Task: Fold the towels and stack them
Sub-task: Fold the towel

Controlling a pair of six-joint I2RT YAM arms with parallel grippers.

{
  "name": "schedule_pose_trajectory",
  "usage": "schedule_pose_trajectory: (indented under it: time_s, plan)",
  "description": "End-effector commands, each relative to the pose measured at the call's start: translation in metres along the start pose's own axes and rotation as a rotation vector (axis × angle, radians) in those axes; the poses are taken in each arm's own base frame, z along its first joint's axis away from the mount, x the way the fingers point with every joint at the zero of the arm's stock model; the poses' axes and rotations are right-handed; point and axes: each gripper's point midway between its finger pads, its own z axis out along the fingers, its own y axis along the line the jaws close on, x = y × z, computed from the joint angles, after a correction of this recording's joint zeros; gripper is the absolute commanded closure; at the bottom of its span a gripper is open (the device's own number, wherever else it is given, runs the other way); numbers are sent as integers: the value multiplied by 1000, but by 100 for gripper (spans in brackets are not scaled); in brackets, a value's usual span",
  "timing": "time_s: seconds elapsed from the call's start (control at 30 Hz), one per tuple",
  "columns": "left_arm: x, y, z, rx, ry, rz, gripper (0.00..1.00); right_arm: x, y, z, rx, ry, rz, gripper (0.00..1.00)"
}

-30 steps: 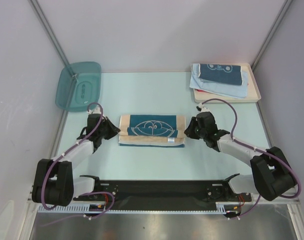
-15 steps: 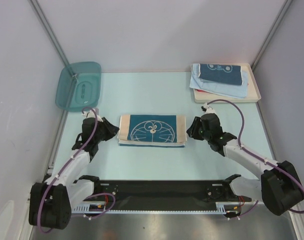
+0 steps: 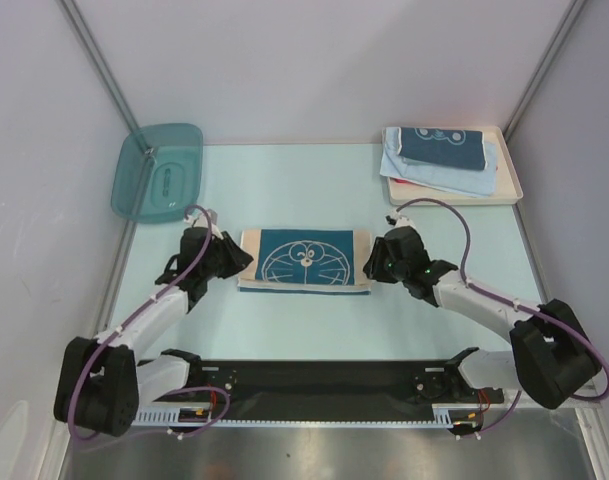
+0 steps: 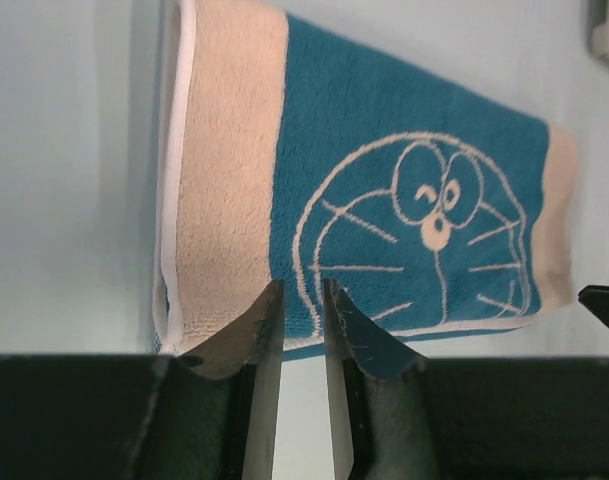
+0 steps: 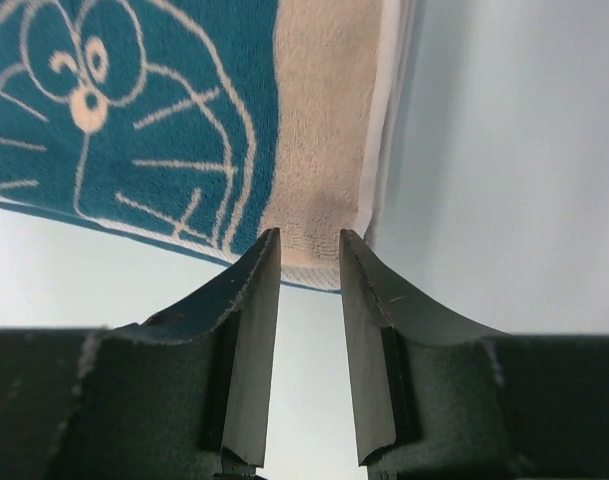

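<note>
Towel, folded beige-and-teal one with cat face, lies flat at desk centre, between both hands. We judge it soft, light, limp; layers can slide, so we pinch all layers at short beige ends. Left hand and right hand: jaws slightly parted, nothing between. Desk smooth, pale; tray with stacked towels far right, walls close.

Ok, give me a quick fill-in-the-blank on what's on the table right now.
The folded beige-and-teal cartoon-cat towel lies ____ the left gripper and right gripper.
On the cream flat tray, the dark-blue towel lies ____ the light-blue terry towel.
The translucent blue plastic bin sits on the robot's ____ side.
Missing: between; on top of; left.
</note>
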Motion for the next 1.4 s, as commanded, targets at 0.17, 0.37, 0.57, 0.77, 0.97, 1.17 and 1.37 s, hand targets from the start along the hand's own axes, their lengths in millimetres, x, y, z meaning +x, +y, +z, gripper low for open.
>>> schedule_pose_trajectory:
  time_s: [0.17,0.37,0.57,0.77,0.97,1.17,1.37]
  plan:
    - [38,20,21,-54,74,7,77,28,1,11,35,26,-6,66]
    - [62,43,18,-116,106,-28,80,57,-13,12,62,80,-11,69]
    - [71,50,17,-135,125,-31,81,53,-13,2,67,67,-9,69]
    - [58,35,10,-92,106,-19,81,3,0,-28,38,-69,2,62]
    - [46,22,5,-63,95,-5,81,-24,-18,-4,33,-57,86,53]
    - [38,13,2,-42,88,11,80,-38,-25,42,-48,-23,166,47]
    - [34,10,0,-31,83,16,80,-23,-27,63,-104,4,241,46]
